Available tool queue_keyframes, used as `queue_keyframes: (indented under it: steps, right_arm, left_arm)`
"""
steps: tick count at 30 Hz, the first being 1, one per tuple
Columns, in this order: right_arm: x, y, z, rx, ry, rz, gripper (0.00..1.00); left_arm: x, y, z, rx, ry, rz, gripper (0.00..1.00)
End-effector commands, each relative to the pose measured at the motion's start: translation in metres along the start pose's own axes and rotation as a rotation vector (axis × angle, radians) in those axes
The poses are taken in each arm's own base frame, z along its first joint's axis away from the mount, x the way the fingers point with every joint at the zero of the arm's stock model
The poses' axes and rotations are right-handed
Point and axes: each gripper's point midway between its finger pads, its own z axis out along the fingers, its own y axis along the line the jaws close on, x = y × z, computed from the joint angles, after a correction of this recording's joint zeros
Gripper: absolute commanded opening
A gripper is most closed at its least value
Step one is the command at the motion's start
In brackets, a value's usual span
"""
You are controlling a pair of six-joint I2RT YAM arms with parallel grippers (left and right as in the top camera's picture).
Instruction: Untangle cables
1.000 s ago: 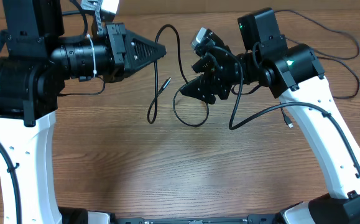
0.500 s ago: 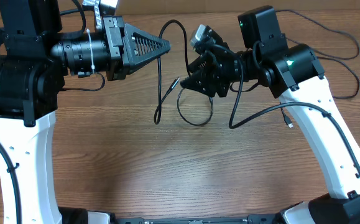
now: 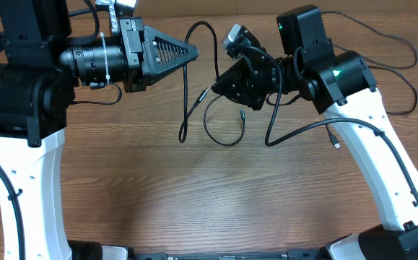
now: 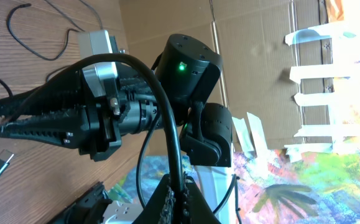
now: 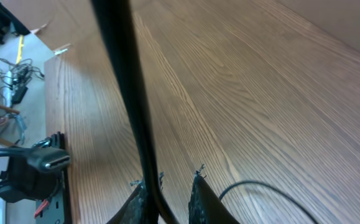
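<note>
Evidently the left gripper (image 3: 193, 50) is clamped on a cable (image 4: 171, 124), holding it up off the table (image 3: 194, 209) so its length hangs free. The right gripper (image 3: 214, 84) has its fingers narrow around a strand (image 5: 136, 112); I cannot tell whether they pinch it. A loose loop (image 3: 223, 144) lies beneath them. The two grippers crowd each other, and arm wires (image 3: 414, 54) trail at the right.

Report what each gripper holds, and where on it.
Left gripper clamps a black cable mid-length, at its arch. Right gripper has a cable strand between its nearly closed fingers; whether it grips cannot be told.
</note>
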Motion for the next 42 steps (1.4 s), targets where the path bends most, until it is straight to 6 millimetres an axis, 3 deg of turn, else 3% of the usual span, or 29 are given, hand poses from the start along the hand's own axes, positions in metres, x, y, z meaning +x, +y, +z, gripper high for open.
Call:
queue_keyframes:
  steps: [1,5,14,16,19,22,24,29,33,38,40,42]
  right_arm:
    - [0.004,-0.006,0.002,0.032,0.02,0.028,0.15]
    - [0.004,-0.006,0.001,0.034,0.017,0.054,0.04]
    - [-0.01,-0.004,-0.009,0.053,-0.033,0.116,0.04]
    - [-0.019,-0.004,-0.02,0.073,-0.062,0.136,0.04]
    - [-0.035,-0.017,-0.046,0.189,-0.12,0.243,0.04]
    - [-0.047,-0.034,-0.084,0.344,-0.201,0.39,0.04]
    - [-0.05,-0.041,-0.109,0.413,-0.252,0.46,0.04]
    - [-0.039,-0.052,-0.172,0.579,-0.366,0.666,0.04]
    - [-0.022,-0.045,-0.198,0.663,-0.378,0.721,0.04]
    - [-0.009,-0.031,-0.202,0.659,-0.369,0.811,0.04]
    - [-0.011,-0.02,-0.188,0.555,-0.34,0.83,0.04]
    - [-0.012,-0.004,-0.169,0.43,-0.26,0.721,0.04]
  left_arm:
    - [0.005,-0.014,-0.008,0.021,-0.014,0.032,0.04]
    - [0.0,-0.01,-0.011,0.005,-0.038,0.029,0.04]
    - [-0.001,-0.009,-0.012,-0.001,-0.046,0.078,0.07]
    - [-0.001,-0.008,-0.012,-0.003,-0.046,0.119,0.23]
    - [-0.003,0.0,-0.012,-0.043,-0.061,0.163,0.66]
    - [-0.004,0.022,-0.014,-0.146,-0.089,0.148,0.88]
    - [-0.006,0.041,-0.018,-0.241,-0.114,0.13,0.96]
    - [-0.008,0.098,-0.042,-0.56,-0.203,0.034,1.0]
    - [-0.006,0.12,-0.058,-0.702,-0.236,-0.006,1.0]
    - [-0.006,0.126,-0.063,-0.742,-0.247,-0.012,1.0]
    - [-0.006,0.126,-0.063,-0.743,-0.245,-0.014,1.0]
    - [-0.004,0.127,-0.063,-0.746,-0.241,-0.019,1.0]
